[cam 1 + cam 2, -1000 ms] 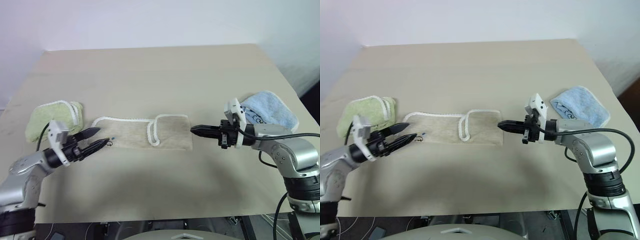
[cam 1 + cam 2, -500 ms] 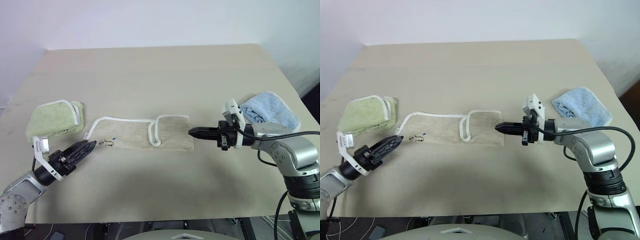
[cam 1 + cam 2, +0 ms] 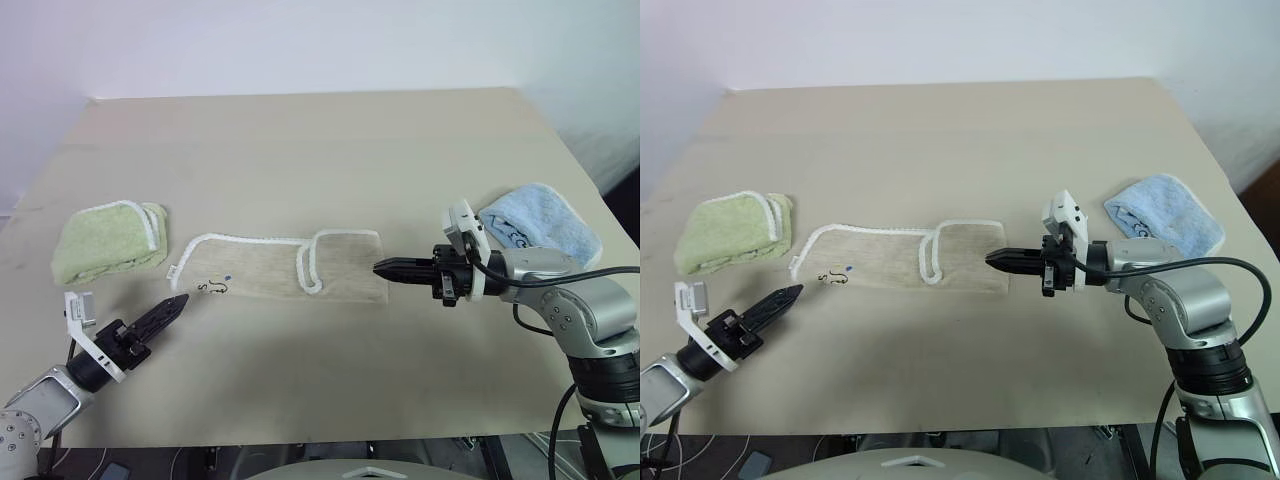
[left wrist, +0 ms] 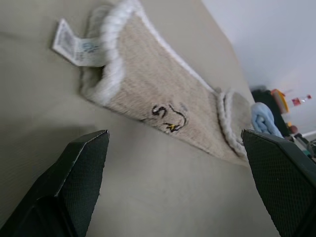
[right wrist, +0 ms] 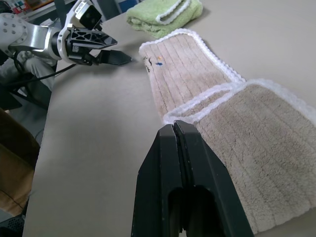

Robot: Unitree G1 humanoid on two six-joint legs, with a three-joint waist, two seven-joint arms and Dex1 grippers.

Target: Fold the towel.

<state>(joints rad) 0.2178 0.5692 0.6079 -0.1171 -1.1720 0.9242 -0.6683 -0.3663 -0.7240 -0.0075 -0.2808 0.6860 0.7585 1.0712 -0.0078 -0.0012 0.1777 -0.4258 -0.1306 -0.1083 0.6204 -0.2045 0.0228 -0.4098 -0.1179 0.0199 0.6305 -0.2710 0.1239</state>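
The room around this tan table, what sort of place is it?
Probably a robot test lab, not a home: a plain tan table against bare white walls, three small towels laid out (beige towel, light-green towel, light-blue towel), loose cables beneath.

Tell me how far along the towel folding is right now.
Partly done: the tan towel lies in a long narrow strip with its right end flapped over. Nothing is in hand; the left tool is open, the right tool shut, both off the cloth. Folding it shorter remains.
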